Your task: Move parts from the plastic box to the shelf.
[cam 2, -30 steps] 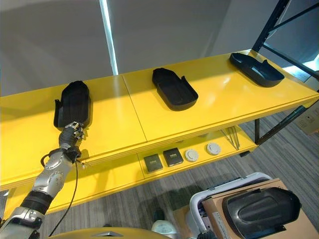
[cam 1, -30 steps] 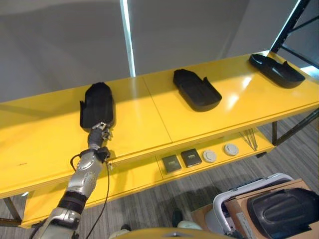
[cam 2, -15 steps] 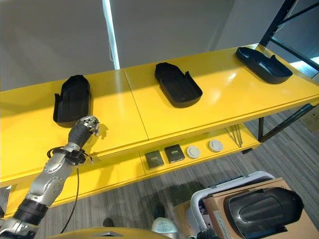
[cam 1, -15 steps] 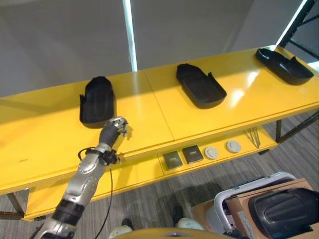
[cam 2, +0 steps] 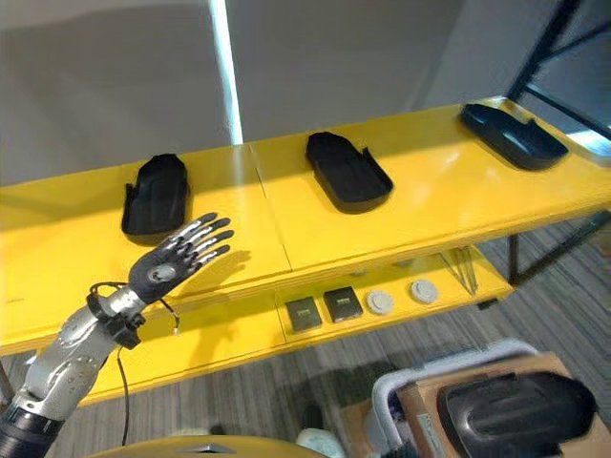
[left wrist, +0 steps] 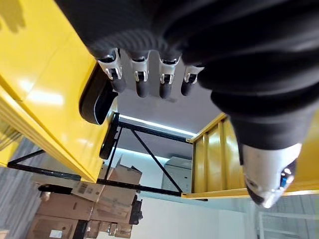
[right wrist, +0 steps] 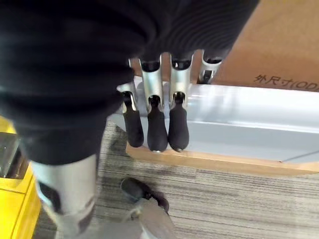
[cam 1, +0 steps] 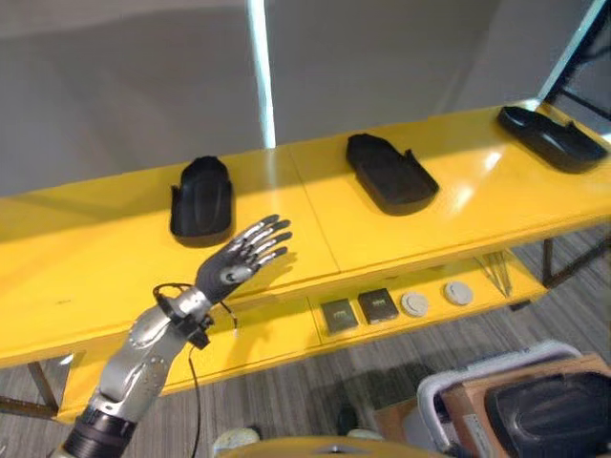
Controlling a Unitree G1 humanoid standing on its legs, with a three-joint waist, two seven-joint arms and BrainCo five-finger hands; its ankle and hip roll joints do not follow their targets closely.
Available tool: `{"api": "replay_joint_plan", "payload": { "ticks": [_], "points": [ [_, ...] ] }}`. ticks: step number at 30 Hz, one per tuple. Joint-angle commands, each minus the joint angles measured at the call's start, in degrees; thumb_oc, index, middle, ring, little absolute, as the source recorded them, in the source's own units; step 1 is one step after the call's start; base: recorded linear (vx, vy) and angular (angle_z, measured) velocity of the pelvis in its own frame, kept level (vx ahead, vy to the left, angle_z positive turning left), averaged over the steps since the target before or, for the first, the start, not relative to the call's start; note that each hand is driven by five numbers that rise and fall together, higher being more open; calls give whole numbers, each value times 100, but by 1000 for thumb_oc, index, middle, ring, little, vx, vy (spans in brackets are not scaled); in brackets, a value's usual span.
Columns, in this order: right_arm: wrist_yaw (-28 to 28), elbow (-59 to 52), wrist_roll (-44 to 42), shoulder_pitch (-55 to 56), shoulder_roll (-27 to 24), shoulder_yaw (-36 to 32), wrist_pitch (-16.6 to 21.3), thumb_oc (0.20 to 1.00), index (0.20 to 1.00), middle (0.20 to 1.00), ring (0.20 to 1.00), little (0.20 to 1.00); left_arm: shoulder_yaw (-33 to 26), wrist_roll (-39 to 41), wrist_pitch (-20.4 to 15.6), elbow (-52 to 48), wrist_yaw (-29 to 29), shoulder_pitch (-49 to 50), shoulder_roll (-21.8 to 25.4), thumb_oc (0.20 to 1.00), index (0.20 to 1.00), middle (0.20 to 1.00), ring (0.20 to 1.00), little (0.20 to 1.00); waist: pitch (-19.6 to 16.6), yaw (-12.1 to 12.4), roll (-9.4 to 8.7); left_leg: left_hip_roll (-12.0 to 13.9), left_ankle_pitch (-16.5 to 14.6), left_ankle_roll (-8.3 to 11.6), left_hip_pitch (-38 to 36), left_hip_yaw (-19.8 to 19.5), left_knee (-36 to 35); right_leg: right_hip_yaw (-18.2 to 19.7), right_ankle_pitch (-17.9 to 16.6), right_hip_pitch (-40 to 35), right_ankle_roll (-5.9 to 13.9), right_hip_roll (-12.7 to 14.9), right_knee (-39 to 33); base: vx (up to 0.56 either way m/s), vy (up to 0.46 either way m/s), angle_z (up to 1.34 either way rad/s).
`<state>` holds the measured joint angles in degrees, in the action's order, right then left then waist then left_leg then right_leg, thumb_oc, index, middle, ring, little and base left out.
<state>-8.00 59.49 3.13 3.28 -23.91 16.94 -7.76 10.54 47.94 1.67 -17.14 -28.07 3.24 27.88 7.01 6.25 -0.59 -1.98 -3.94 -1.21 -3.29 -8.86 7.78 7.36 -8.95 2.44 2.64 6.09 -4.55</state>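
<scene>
Nearest, one glossy black moulded part (cam 1: pixel 549 415) still lies on the cardboard in the white plastic box (cam 1: pixel 449 396), with the right robot hand (right wrist: pixel 154 119) just above its rim, fingers relaxed and empty. The left robot hand (cam 1: pixel 243 258) has released and lifted, fingers spread. Its matte, shoe-shaped part (cam 1: pixel 201 199) now rests on the smooth yellow shelf (cam 1: pixel 286 219), another transfer done.

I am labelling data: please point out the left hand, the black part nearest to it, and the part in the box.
left hand (cam 1: pixel 232 270), left eye view, palm.
leftmost black part (cam 1: pixel 201 200), left eye view, its middle.
boxed black part (cam 2: pixel 511 408), right eye view, top surface.
</scene>
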Motion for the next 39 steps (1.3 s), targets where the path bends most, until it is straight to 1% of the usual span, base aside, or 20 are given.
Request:
{"api": "replay_joint_plan", "payload": {
  "ticks": [1,4,7,8,9,10,11,13,16,17,19,21,22,23,26,27,29,33,36,39],
  "points": [
    [17,-74,-639,-158,-165,69,-83,1000,1000,1000,1000,1000,-175,-445,-378,-116,-182,-386,35,1000,1000,1000,1000,1000,-65,39,10,-55,-443,249,588,25,740,-329,607,-574,535,92,-18,-183,146,-164],
    [-73,-48,-860,-177,-132,-10,-63,1000,1000,1000,1000,1000,292,-731,-340,100,-652,-870,134,1000,1000,1000,1000,1000,11,-156,-15,-186,-817,19,381,233,585,-63,413,-306,747,251,107,-279,256,-140],
    [-51,233,-949,-144,-74,-129,167,1000,1000,1000,1000,1000,967,-1537,-654,358,-924,-1413,184,1000,1000,1000,1000,1000,85,-338,23,-301,-856,-88,309,414,553,-4,218,-38,909,337,-45,-236,188,-61],
    [-40,345,-960,-149,-50,-173,235,1000,1000,1000,1000,1000,1265,-2171,-707,450,-881,-1605,258,1000,1000,1000,1000,1000,131,-375,37,-304,-828,-102,244,527,478,-165,158,173,991,388,-45,-304,187,-84],
    [-9,439,-845,-164,-22,-137,329,1000,1000,1000,1000,1000,1677,-2747,-617,687,-491,-1830,391,1000,1000,1000,1000,1000,186,-415,42,-304,-822,-136,133,682,397,-458,36,426,1070,463,-45,-247,149,-75],
    [-4,441,-817,-166,-18,-122,336,1000,1000,1000,1000,1000,1747,-2848,-590,735,-372,-1856,423,1000,1000,1000,1000,1000,193,-416,42,-304,-817,-141,111,721,373,-535,4,460,1075,482,-45,-229,109,-90],
    [6,436,-795,-177,-12,-5,319,1000,1000,1000,1000,1000,2055,-3545,-454,1116,46,-1999,485,1000,1000,1000,1000,1000,216,-417,34,-301,-804,-180,8,913,271,-912,-115,474,1081,549,-45,-199,71,-90],
    [53,434,-788,-209,-46,134,312,1000,1000,1000,1000,1000,2448,-4036,-495,1780,409,-2154,553,1000,1000,1000,1000,1000,187,-456,45,-307,-731,-235,-45,1137,103,-1246,-155,518,1058,574,207,-232,76,-156],
    [64,550,-697,-284,-30,288,355,1000,1000,1000,1000,1000,3038,-5165,-457,3275,1518,-2215,431,1000,1000,1000,1000,1000,46,-531,86,-295,-607,-460,-97,1634,-373,-1480,-90,698,1020,632,1333,-251,18,-175],
    [42,595,-650,-294,34,298,342,1000,1000,1000,1000,1000,3060,-5289,-335,4047,2135,-2043,237,1000,1000,1000,1000,1000,-24,-509,82,-277,-511,-516,-40,1783,-511,-1574,23,691,955,689,1573,-226,-97,-115],
    [26,644,-646,-276,104,290,359,1000,1000,1000,1000,1000,2940,-5368,-316,4656,2471,-1890,34,1000,1000,1000,1000,1000,-53,-472,77,-252,-462,-551,-8,1876,-587,-1662,111,642,908,735,1682,-134,-124,-60],
    [24,745,-605,-302,236,240,466,1000,1000,1000,1000,1000,2797,-6114,-491,5590,3125,-1596,-153,1000,1000,1000,1000,1000,-79,-385,94,-153,-339,-551,66,2007,-708,-1826,382,509,814,761,1818,-151,-187,-62],
    [3,748,-605,-374,263,271,493,1000,1000,1000,1000,1000,2729,-6043,-427,5933,3411,-1516,-271,1000,1000,1000,1000,1000,-98,-337,113,-78,-244,-504,131,2088,-784,-1906,569,420,756,723,1699,-183,-272,-60],
    [-39,801,-623,-498,334,328,520,1000,1000,1000,1000,1000,2645,-5998,-298,6578,3823,-1441,-504,1000,1000,1000,1000,1000,-149,-264,105,7,-209,-352,262,2137,-825,-2025,863,175,771,597,1194,-127,-204,-65],
    [-88,854,-641,-549,393,371,525,1000,1000,1000,1000,1000,2557,-5875,-223,7121,4074,-1410,-725,1000,1000,1000,1000,1000,-154,-237,83,55,-113,-243,366,2190,-831,-2084,808,73,762,513,823,-35,-166,-74],
    [-116,886,-638,-579,456,393,481,1000,1000,1000,1000,1000,2392,-5468,21,7692,4429,-1319,-974,1000,1000,1000,1000,1000,-152,-246,60,103,-49,-164,358,2211,-900,-2055,754,-39,751,427,535,-58,-230,-23],
    [-104,889,-571,-571,527,435,385,1000,1000,1000,1000,1000,1955,-5207,303,8273,4618,-1162,-1223,1000,1000,1000,1000,1000,-133,-287,11,197,113,-43,339,2262,-960,-2024,599,-138,646,302,207,-24,-257,-8],
    [2,930,-464,-546,559,433,215,1000,1000,1000,1000,1000,1411,-4683,685,8714,4652,-871,-1430,1000,1000,1000,1000,1000,-152,-245,-37,186,76,53,269,1996,-935,-1809,583,-289,558,169,-38,60,-116,-23],
    [56,1086,-596,-587,592,366,119,1000,1000,1000,1000,1000,1048,-4832,583,9037,4431,-603,-1592,1000,1000,1000,1000,1000,-220,-84,-68,46,-47,31,292,1506,-808,-1555,669,-317,484,111,-45,72,-56,-55],
    [108,1298,-802,-547,590,52,150,1000,1000,1000,1000,1000,1108,-5177,625,9090,4251,-397,-1680,1000,1000,1000,1000,1000,-288,-99,-20,-18,-141,-16,220,1499,-766,-1473,749,-383,495,134,42,96,25,-71]
  ]
}}
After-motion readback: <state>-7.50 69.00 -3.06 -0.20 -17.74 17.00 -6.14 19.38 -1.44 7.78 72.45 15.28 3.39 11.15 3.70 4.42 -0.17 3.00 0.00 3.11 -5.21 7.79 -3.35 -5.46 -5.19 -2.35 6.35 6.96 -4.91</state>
